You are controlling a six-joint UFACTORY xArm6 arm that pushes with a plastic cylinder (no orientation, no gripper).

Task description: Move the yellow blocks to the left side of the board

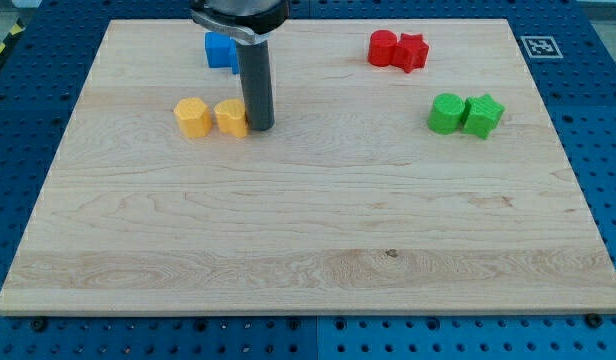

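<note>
My tip (260, 126) was a bare rod with nothing to open or close, touching the right yellow block (231, 117) at its 3 o'clock. The left yellow block (192, 117) sat just beside. Both looked light, rigid and slippery, best pushed centrally toward 9 o'clock across the desk (308, 250).

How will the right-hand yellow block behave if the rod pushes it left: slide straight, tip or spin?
Squat and low, the right yellow block probably slides, not tips. My tip sits at its right edge, seemingly off-centre, so it may rotate. It would likely bump the left yellow block close beside it.
</note>
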